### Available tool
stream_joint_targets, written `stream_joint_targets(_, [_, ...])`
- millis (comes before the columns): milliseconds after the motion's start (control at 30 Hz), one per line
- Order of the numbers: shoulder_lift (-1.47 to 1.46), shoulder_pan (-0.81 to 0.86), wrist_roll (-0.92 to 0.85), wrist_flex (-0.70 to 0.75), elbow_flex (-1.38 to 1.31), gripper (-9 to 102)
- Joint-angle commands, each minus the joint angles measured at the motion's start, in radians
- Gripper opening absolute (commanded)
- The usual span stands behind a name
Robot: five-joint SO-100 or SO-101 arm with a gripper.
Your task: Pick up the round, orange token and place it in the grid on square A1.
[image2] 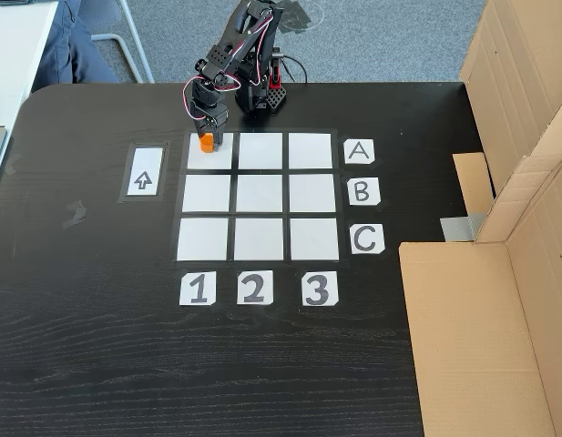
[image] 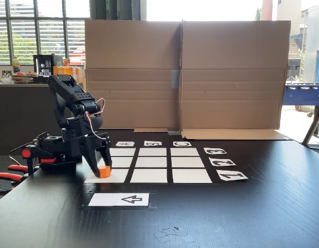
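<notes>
- Looks like an office or lab common area, set up as a robot test bench.
- Black wood-grain table [image2: 98, 364] with a small arm clamped at its far edge by red-handled clamps [image: 9, 175].
- Flattened cardboard boxes [image: 185, 77] stand as a backdrop along the table edge.
- Big louvred windows [image: 40, 31], a coffee machine [image: 44, 66] on a counter, a table-football table [image: 304, 95].
- Grey carpet [image2: 372, 36] underfoot.

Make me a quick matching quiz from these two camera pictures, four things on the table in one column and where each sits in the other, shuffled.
Things:
1. orange token
2. arrow card
3. cardboard sheets
4. label 3

Places, in the top-down fixed view:
a. right side of the table
b. left of the grid
c. on square A1, between the gripper fingers
d. below the grid's right column

Pairs: 1-c, 2-b, 3-a, 4-d
</notes>
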Motion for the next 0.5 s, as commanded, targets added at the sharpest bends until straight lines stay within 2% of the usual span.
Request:
stream_joint_targets(0, [-0.006, -0.008, 0.006, -0.003, -0.026, 20])
stream_joint_targets(200, [-0.005, 0.014, 0.003, -0.003, -0.018, 29])
stream_joint_targets(467, [0.028, 0.052, 0.006, -0.046, -0.037, 31])
